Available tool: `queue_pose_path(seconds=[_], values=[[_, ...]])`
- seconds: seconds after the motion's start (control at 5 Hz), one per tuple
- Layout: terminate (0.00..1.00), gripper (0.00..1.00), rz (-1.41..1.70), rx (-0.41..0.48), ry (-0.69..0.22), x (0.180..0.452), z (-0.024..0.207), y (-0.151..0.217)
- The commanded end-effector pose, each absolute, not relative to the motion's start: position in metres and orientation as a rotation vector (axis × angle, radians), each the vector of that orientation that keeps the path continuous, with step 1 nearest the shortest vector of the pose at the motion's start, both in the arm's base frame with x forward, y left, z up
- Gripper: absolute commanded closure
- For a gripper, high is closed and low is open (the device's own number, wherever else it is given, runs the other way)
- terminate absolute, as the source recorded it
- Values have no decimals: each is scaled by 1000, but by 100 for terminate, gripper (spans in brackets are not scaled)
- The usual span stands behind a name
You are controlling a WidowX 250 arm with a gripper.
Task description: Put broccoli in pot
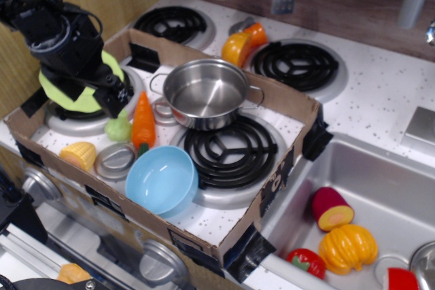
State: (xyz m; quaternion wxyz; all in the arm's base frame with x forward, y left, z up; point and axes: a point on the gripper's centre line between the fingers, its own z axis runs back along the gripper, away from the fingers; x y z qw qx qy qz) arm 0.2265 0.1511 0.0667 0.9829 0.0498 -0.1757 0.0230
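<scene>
The broccoli [117, 129] is a small pale yellow-green lumpy toy. It lies at the front right edge of the left burner beside the orange carrot [143, 120]. The shiny steel pot [204, 93] stands empty and upright in the middle of the cardboard tray, to the right of the carrot. My black gripper [115, 101] hangs at the left, just above and slightly behind the broccoli, over the green plate. Its fingers blend into one dark mass, so I cannot tell how the jaws stand. Nothing shows between them.
A cardboard tray [289, 102] walls in the stove front. Inside it are a green plate [56, 90], a yellow corn piece [78, 155], a metal ring lid [115, 161] and a light blue bowl [163, 180]. The sink [387, 181] with toy vegetables lies at right.
</scene>
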Motion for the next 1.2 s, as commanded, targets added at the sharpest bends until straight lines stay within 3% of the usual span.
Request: queue_pose_path(seconds=[0.0, 0.2, 0.4, 1.0], values=[[0, 0, 30, 96, -383, 242, 65, 157], [0, 0, 80, 70, -359, 234, 58, 153], [0, 0, 102, -9, -281, 228, 58, 158], [0, 0, 72, -56, -278, 231, 47, 161]])
